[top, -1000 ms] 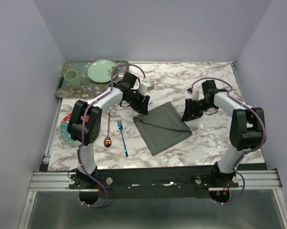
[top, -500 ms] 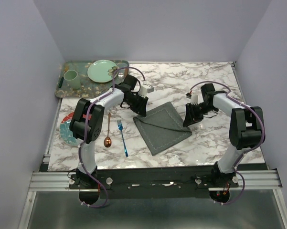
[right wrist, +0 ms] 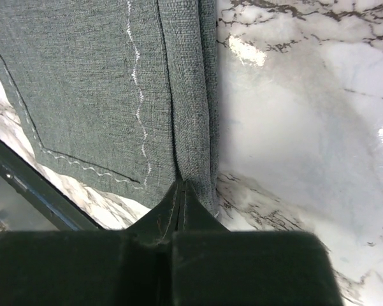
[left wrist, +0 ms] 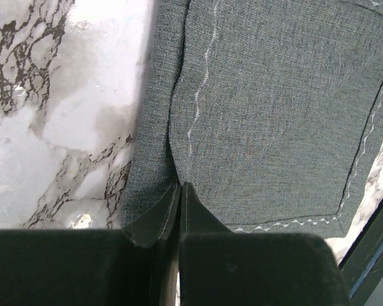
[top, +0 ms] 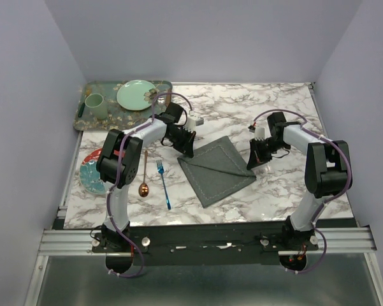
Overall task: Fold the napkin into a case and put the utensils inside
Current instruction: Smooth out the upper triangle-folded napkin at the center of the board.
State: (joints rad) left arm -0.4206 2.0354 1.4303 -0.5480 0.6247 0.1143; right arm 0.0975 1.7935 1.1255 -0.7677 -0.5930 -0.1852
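The dark grey napkin (top: 216, 169) lies flat on the marble table, with one flap folded over. My left gripper (top: 186, 150) is shut on its far left edge, pinching a ridge of cloth (left wrist: 180, 183). My right gripper (top: 252, 162) is shut on its right edge and pinches the doubled hem (right wrist: 181, 182). The blue fork (top: 164, 183) and the copper spoon (top: 144, 173) lie side by side on the table, left of the napkin and apart from it. No case is in view.
A patterned green tray (top: 154, 85) at the back left holds a pale green plate (top: 136, 94) and a green cup (top: 95, 105). A blue and red plate (top: 88, 173) sits at the left edge, partly under the left arm. Walls enclose the table on three sides.
Both grippers have come down onto the napkin's edges and gone from open to shut on the cloth. The fork and spoon have not moved.
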